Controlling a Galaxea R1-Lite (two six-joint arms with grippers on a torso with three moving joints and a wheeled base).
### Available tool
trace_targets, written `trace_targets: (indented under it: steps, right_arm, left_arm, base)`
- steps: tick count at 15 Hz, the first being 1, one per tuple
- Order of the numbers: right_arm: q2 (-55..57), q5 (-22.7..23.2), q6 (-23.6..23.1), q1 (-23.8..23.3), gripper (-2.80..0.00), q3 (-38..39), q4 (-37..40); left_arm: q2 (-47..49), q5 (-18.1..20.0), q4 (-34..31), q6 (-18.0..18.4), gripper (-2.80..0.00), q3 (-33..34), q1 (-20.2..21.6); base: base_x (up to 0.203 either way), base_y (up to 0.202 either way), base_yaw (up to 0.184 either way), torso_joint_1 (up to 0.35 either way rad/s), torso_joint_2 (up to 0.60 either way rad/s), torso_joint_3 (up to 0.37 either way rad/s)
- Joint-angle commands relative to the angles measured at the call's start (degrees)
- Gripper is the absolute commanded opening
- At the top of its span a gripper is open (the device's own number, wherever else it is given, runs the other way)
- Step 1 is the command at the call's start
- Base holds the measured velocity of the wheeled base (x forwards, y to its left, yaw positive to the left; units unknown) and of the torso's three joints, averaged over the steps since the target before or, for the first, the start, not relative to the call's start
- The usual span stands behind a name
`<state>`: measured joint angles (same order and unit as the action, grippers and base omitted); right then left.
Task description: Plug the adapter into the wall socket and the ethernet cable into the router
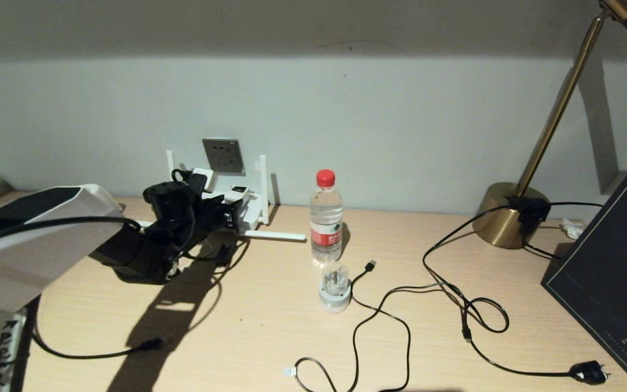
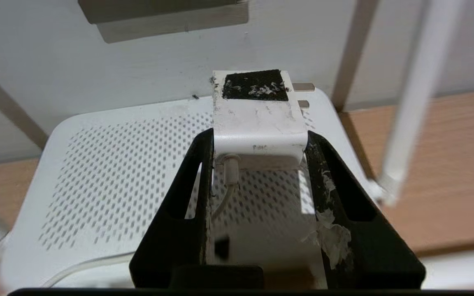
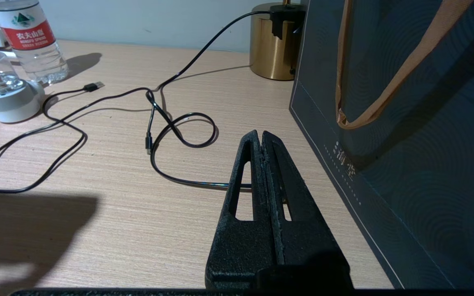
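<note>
Stretching wide, the desk keeps open wood near its front edge, between two black cords. One router sits against the back wall under one wall socket, antennas upright. One bottle stands mid-desk. The left gripper clamps the adapter above the router, prongs pointing right along the wall, below the socket. The right gripper, pressed closed and empty, hovers beside a dark bag.
</note>
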<state>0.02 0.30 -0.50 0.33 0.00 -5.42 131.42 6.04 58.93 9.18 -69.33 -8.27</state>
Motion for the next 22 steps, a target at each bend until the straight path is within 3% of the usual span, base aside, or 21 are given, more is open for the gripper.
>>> trace_targets:
  steps: [1,9,12,17,20,22]
  right_arm:
    - [0.06,0.05,-0.03,0.02,-2.80,2.02,-0.02]
    - [0.06,0.05,-0.04,0.02,-2.80,2.02,-0.02]
    - [0.06,0.05,-0.03,0.02,-2.80,2.02,-0.02]
    - [0.06,0.05,-0.03,0.02,-2.80,2.02,-0.02]
    - [0.06,0.05,-0.03,0.02,-2.80,2.02,-0.02]
    - [0.06,0.08,-0.29,0.02,-2.80,2.02,-0.04]
  left_arm:
    - [-6.55,0.11,0.83,0.05,-2.80,5.38,0.15]
    - [-31.55,1.40,3.35,-0.03,-2.80,41.60,0.06]
    - [-38.54,1.98,3.66,-0.04,-2.80,50.38,0.08]
    - [-43.45,5.52,7.31,1.89,-2.80,49.22,-0.67]
    - [-45.88,9.02,7.50,6.96,-2.80,42.37,-0.57]
    - [-45.32,14.29,7.27,12.12,-2.80,36.11,-0.55]
  base:
    - [0.000,0.000,0.000,0.000,0.00,0.000]
    - [0.000,0.000,0.000,0.000,0.00,0.000]
    - [0.000,0.000,0.000,0.000,0.00,0.000]
    - [0.000,0.000,0.000,0.000,0.00,0.000]
    - [0.000,0.000,0.000,0.000,0.00,0.000]
    - [0.000,0.000,0.000,0.000,0.00,0.000]
